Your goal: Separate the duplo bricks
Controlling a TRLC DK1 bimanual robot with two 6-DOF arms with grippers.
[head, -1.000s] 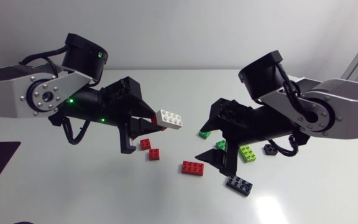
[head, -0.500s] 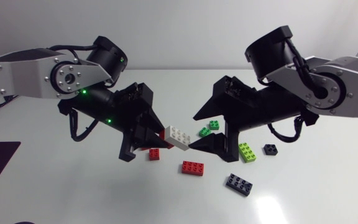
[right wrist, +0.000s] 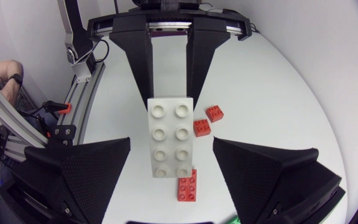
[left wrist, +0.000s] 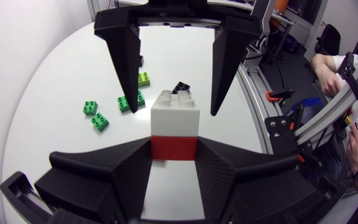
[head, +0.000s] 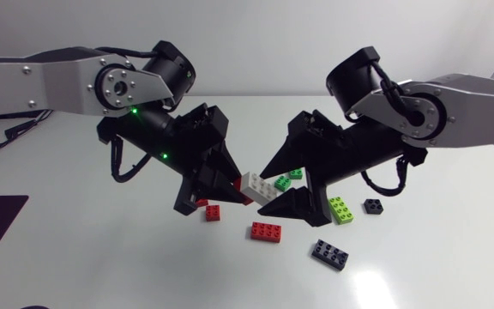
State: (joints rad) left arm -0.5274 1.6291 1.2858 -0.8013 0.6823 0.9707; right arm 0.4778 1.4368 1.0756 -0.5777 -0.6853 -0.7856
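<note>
The 2-brick stack (head: 256,188) is being moved between the parted jaws of the right gripper (right wrist: 172,142) — clamped in the left gripper (left wrist: 174,147).

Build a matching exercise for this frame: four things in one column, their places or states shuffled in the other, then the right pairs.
1. white brick
2. red brick joined to it
3. long black brick
4. right gripper

a. open
b. lying on the table
c. clamped between the left gripper fingers
d. in the air between the right gripper's spread fingers

Pairs: 1-d, 2-c, 3-b, 4-a
</note>
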